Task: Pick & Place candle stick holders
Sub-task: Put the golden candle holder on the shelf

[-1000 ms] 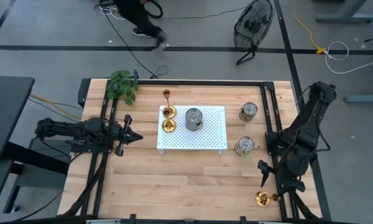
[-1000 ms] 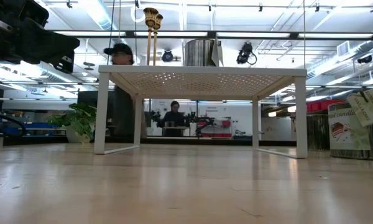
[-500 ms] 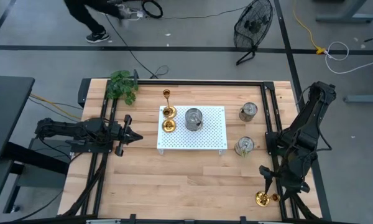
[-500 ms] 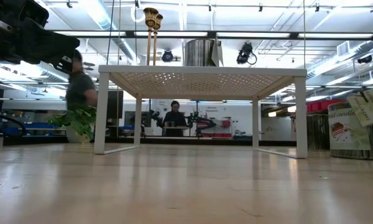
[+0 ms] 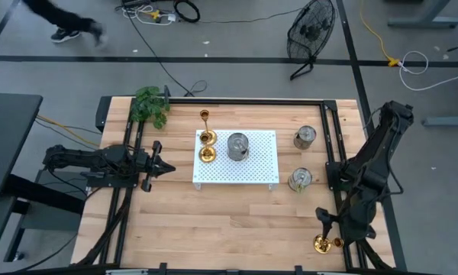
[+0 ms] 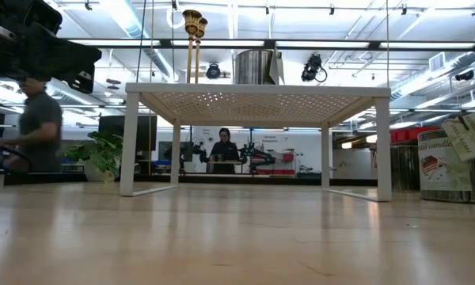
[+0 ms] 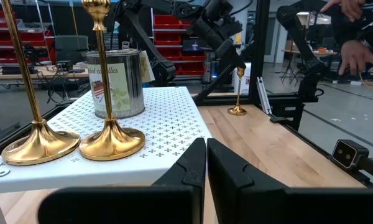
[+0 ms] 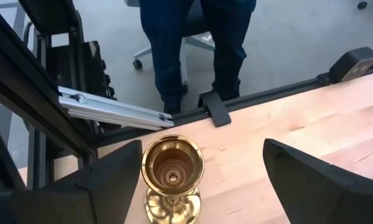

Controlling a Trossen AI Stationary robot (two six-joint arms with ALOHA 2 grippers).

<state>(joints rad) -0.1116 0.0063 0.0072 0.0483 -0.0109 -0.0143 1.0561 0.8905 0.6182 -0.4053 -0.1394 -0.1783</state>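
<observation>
Now you have the wooden table (image 5: 229,218) with a white perforated stand (image 5: 256,172) at its middle, carrying a tin can (image 5: 238,146) and two tall candle stick holders (image 5: 207,153) along its left edge. Your left gripper (image 5: 168,167) waits left of the stand, fingers pressed together. Your right gripper (image 5: 319,219) hovers at the table's near right corner, jaws spread wide, just above a short candle stick holder (image 8: 171,180) standing upright there.

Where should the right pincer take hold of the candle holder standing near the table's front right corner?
Probably on the slim stem just under the cup of the candle holder, coming in at a slant. It stands upright between the open fingers of the right pincer, cup facing up.
</observation>
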